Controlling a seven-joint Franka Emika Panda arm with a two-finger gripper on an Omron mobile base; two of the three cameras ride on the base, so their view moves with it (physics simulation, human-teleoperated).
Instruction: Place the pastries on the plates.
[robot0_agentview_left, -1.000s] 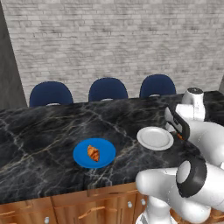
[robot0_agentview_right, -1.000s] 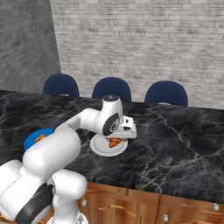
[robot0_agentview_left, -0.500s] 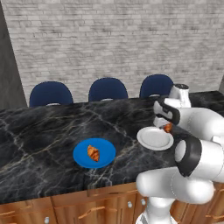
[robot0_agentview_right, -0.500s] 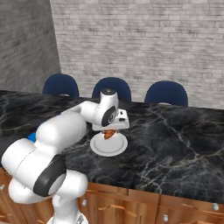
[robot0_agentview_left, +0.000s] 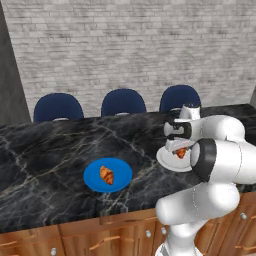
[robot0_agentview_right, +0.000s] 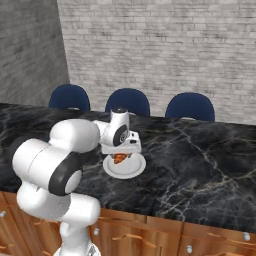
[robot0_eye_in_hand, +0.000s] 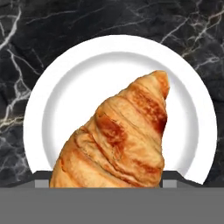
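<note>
One croissant (robot0_eye_in_hand: 122, 140) is held in the gripper (robot0_agentview_left: 180, 150), directly over the white plate (robot0_eye_in_hand: 57, 105); contact with the plate cannot be told. The white plate (robot0_agentview_right: 124, 167) is seen on the black marble counter (robot0_agentview_right: 200, 165). The second croissant (robot0_agentview_left: 106, 175) is laid on the blue plate (robot0_agentview_left: 108, 175), well apart. Three blue chairs (robot0_agentview_left: 123, 102) are lined behind, before a grey brick wall (robot0_agentview_left: 125, 45).

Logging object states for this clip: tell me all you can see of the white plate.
The white plate is round and flat with a raised rim, plain and glossy, like ceramic. It lies level on the dark marble counter, around the middle of its depth, right of the blue plate. The end effector hangs just above its middle holding a croissant; whether the croissant touches the plate cannot be told.
</note>
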